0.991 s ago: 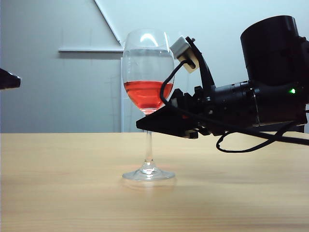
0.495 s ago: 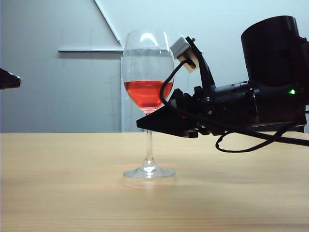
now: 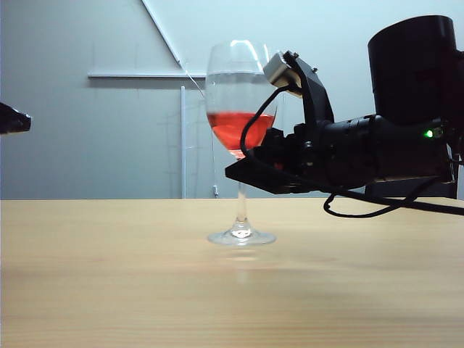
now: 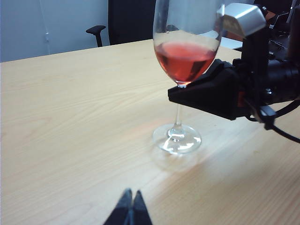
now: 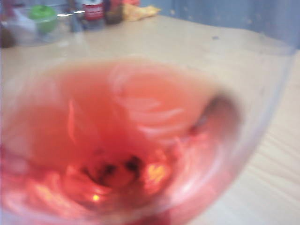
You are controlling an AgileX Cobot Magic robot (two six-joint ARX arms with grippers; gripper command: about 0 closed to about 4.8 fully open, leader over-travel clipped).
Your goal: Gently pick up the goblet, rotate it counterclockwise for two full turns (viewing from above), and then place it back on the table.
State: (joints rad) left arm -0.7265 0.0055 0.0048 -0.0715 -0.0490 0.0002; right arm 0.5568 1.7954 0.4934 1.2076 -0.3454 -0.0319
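Observation:
The goblet (image 3: 241, 109) is a clear stemmed glass holding red liquid, standing upright over the beige table (image 3: 109, 290). My right gripper (image 3: 238, 172) reaches in from the right and is shut on the top of the stem, just under the bowl. The round foot (image 3: 241, 237) looks slightly clear of the tabletop, with a faint reflection below it. The left wrist view shows the goblet (image 4: 185, 56) and the right gripper (image 4: 177, 96) from the side. The bowl (image 5: 126, 140) fills the right wrist view and hides the jaws. My left gripper (image 4: 131, 193) is shut, empty, well short of the glass, and shows at the exterior view's left edge (image 3: 13, 118).
A black office chair (image 4: 126, 18) stands beyond the table's far edge. Bottles and a green-capped container (image 5: 43, 13) sit at a distant end of the table. The right arm's cable (image 3: 362, 210) hangs low beside the glass.
The right gripper has swung the goblet to the right and farther from the exterior camera, and its foot now sits higher in the picture. The left gripper has not moved.

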